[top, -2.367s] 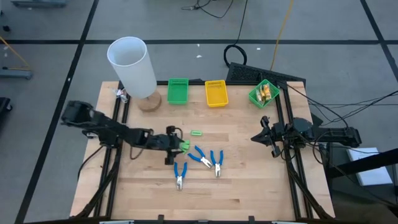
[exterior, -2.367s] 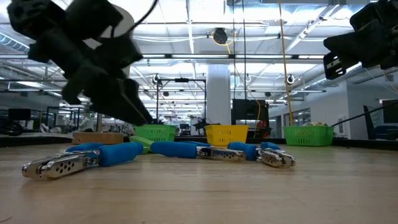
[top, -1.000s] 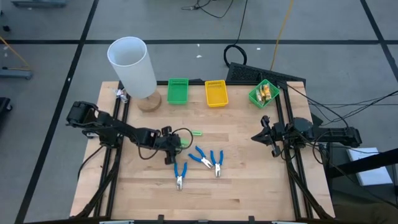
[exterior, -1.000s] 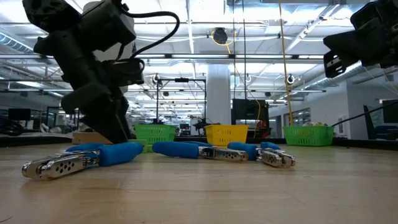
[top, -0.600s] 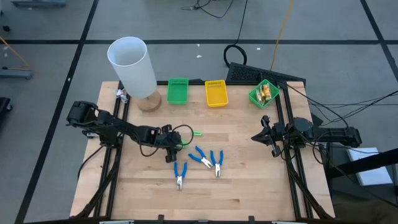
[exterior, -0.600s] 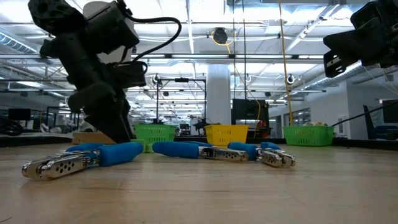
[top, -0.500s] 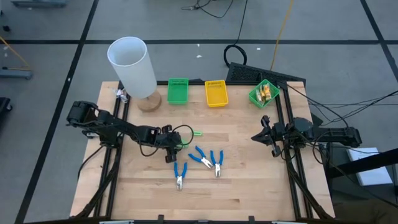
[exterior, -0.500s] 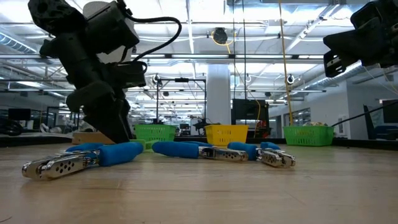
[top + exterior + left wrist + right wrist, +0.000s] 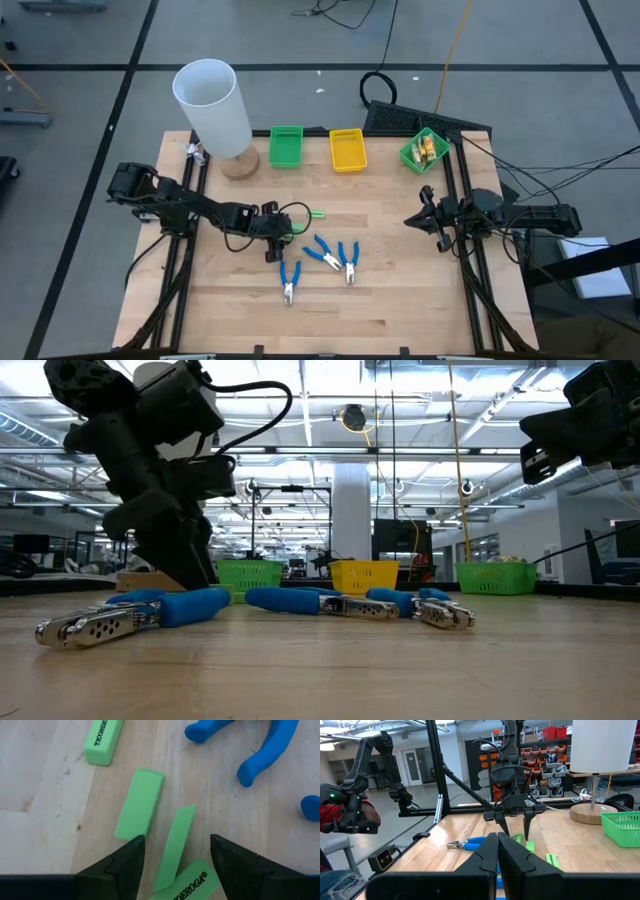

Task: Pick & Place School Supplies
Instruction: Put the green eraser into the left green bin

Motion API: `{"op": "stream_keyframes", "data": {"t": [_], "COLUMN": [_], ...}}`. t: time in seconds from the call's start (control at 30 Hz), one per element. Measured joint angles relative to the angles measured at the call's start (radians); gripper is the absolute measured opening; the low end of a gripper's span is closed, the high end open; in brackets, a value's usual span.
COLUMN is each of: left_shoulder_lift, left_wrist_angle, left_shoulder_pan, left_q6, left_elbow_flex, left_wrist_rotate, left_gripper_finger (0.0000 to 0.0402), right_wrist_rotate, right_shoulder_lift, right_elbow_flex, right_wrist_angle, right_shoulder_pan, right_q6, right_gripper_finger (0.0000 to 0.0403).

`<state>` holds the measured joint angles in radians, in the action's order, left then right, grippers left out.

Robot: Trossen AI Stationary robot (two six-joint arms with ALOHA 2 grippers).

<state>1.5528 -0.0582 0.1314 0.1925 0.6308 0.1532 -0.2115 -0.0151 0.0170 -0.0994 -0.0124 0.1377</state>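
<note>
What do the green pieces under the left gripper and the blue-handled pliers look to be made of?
Green pieces: likely matte rubber or vinyl erasers, going by soft edges and printed lettering. Blue-handled pliers: bare shiny metal jaws with holes, handles apparently glossy rubbery plastic coating.

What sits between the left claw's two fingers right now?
In the left wrist view, the open left claw straddles a thin green eraser piece standing on edge; a lettered eraser lies under it.

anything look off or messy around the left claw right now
Slightly messy: under the open left claw, green erasers lie scattered at odd angles, one thin piece apparently tipped on edge. The blue pliers sprawl nearby. Nothing looks damaged.
</note>
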Motion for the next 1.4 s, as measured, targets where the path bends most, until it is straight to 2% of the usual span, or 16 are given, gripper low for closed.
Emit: {"op": "stream_keyframes", "data": {"t": [0.7, 0.8, 1.1, 1.4], "left_shoulder_lift": [0.000, 0.000, 0.000, -0.001], "left_wrist_angle": [0.001, 0.001, 0.002, 0.002], "left_shoulder_pan": [0.000, 0.000, 0.000, 0.000], "left_q6": [-0.007, -0.014, -0.036, -0.060], "left_elbow_flex": [-0.001, -0.001, -0.001, -0.001], "left_wrist_rotate": [-0.014, -0.013, 0.005, 0.005], "left_gripper_finger": [0.0224, 0.0202, 0.0103, 0.0050], "right_wrist_rotate": [0.000, 0.000, 0.000, 0.000], "right_shoulder_lift": [0.000, 0.000, 0.000, 0.000], "right_elbow_flex": [0.000, 0.000, 0.000, 0.000], "right_wrist_angle": [0.000, 0.000, 0.000, 0.000], "right_shoulder_pan": [0.000, 0.000, 0.000, 0.000], "right_q6": [0.000, 0.000, 0.000, 0.000], "right_gripper_finger": [0.0004, 0.0004, 0.0004, 0.0004]}}
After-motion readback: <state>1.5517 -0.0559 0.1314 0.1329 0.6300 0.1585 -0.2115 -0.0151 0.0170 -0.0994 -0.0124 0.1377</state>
